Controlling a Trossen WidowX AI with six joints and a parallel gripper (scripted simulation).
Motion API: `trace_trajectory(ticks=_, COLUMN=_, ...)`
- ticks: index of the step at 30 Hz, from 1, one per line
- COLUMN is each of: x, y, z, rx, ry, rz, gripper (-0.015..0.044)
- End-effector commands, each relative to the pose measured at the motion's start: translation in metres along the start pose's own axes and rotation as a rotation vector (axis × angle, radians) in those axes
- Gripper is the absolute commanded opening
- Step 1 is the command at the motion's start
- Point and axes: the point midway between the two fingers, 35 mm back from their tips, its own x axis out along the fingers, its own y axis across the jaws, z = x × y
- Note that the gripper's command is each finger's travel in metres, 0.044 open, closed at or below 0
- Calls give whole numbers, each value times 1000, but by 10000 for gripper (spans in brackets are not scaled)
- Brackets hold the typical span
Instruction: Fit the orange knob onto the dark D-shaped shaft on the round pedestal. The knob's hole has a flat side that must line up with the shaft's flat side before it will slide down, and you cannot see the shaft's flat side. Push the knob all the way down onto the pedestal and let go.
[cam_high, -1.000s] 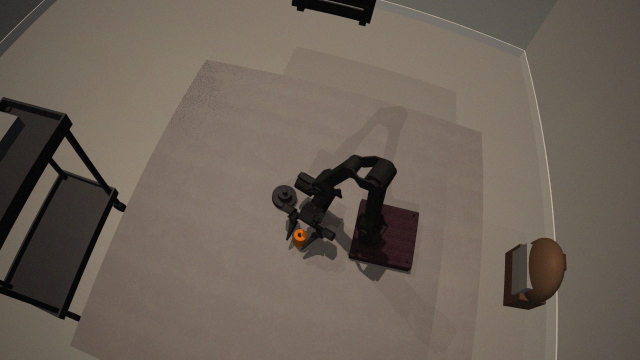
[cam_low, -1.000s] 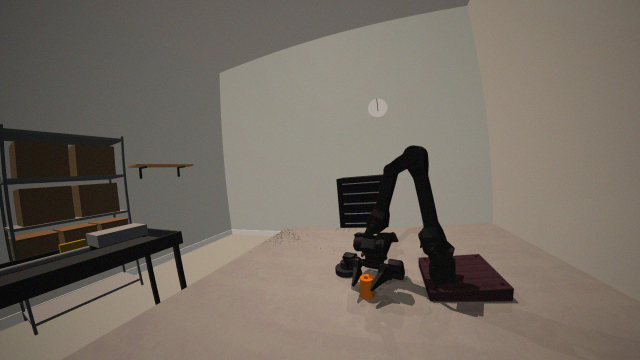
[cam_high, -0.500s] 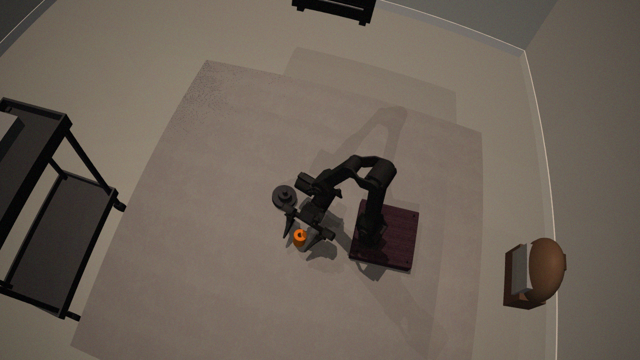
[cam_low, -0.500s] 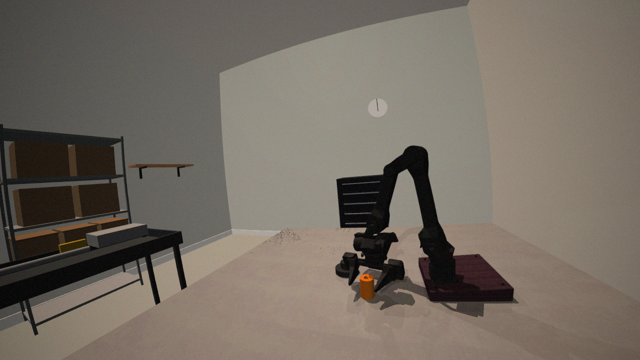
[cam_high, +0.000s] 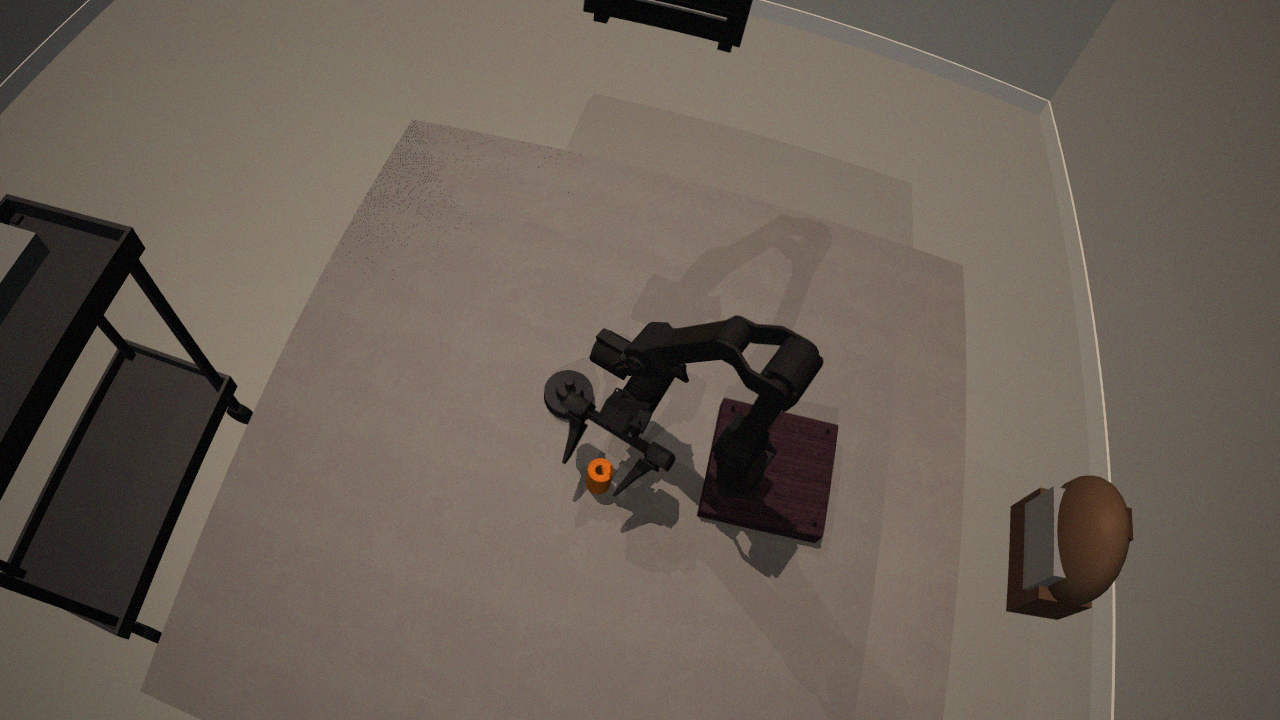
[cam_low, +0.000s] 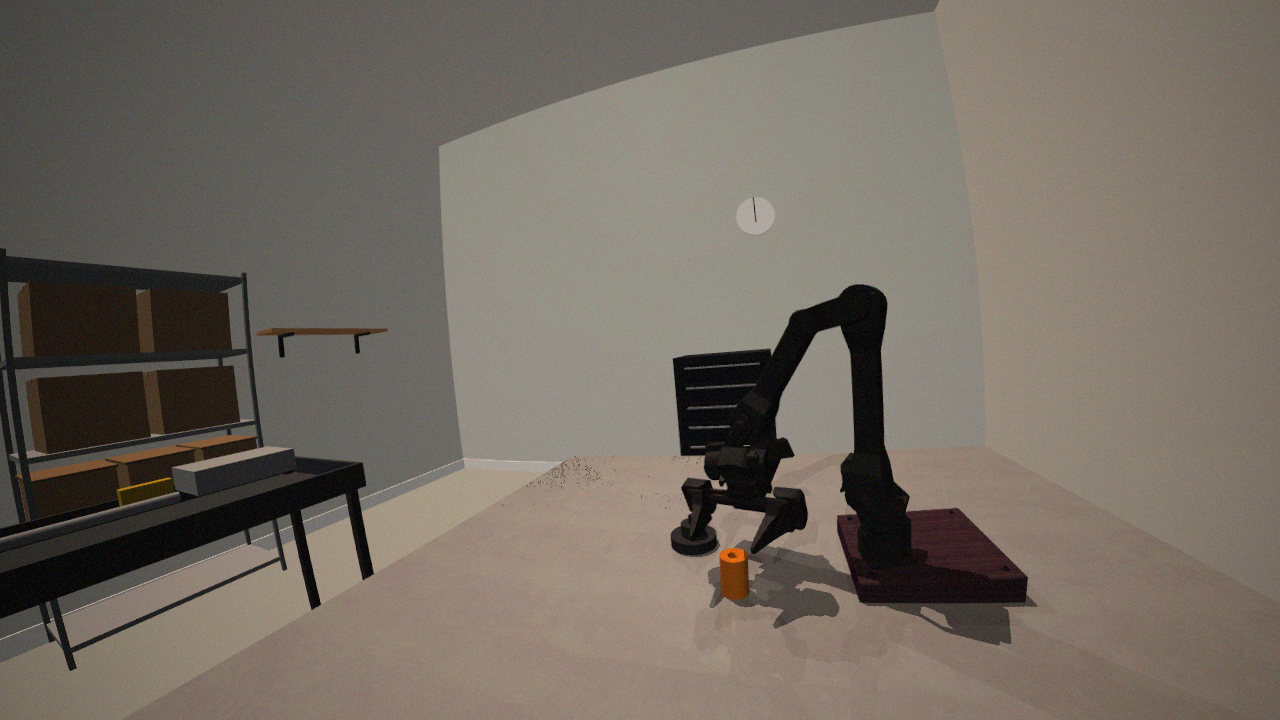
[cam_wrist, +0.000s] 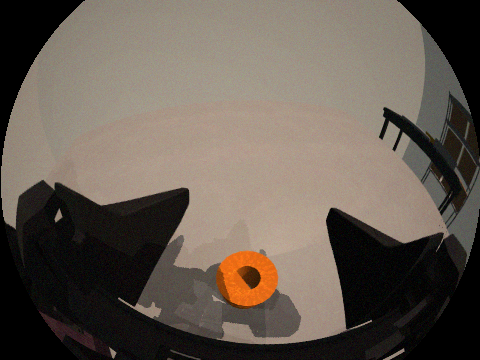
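The orange knob (cam_high: 598, 483) (cam_low: 733, 580) (cam_wrist: 231, 290) stands upright on the table, hole up. In the wrist view the hole shows a flat side at its lower left. My gripper (cam_high: 590, 478) (cam_low: 722, 544) (cam_wrist: 260, 207) is wide open and empty, its fingertips above the knob and apart from it. The round dark pedestal (cam_high: 556, 407) (cam_low: 680, 544) stands behind the knob, a little to the left in the top and exterior views. One finger's carriage covers part of it from above, and its shaft is mostly hidden. The pedestal does not show in the wrist view.
The arm's dark red base board (cam_high: 805, 465) (cam_low: 966, 559) lies to the right of the knob. The arm arches from it over the table (cam_high: 402, 537) (cam_low: 537, 617). A black cart (cam_high: 98, 465) stands beyond the table's left edge.
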Motion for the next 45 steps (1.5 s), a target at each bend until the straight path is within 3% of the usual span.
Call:
trace_trajectory(ticks=1, x=-13, y=2, z=32, rx=-16, ry=4, rz=-4, gripper=440)
trace_trajectory(ticks=7, x=-10, y=4, z=30, rx=-1, ry=57, rz=30, gripper=440)
trace_trajectory(ticks=14, x=-4, y=16, z=23, rx=73, ry=664, rz=190, gripper=440)
trace_trajectory(ticks=21, x=-23, y=3, z=50, rx=-9, ry=1150, rz=-10, gripper=440)
trace_trajectory(ticks=34, x=-24, y=3, z=51, rx=1, ry=1160, rz=-28, gripper=440)
trace_trajectory(ticks=45, x=-24, y=2, z=50, rx=866, ry=1048, rz=-592, gripper=440)
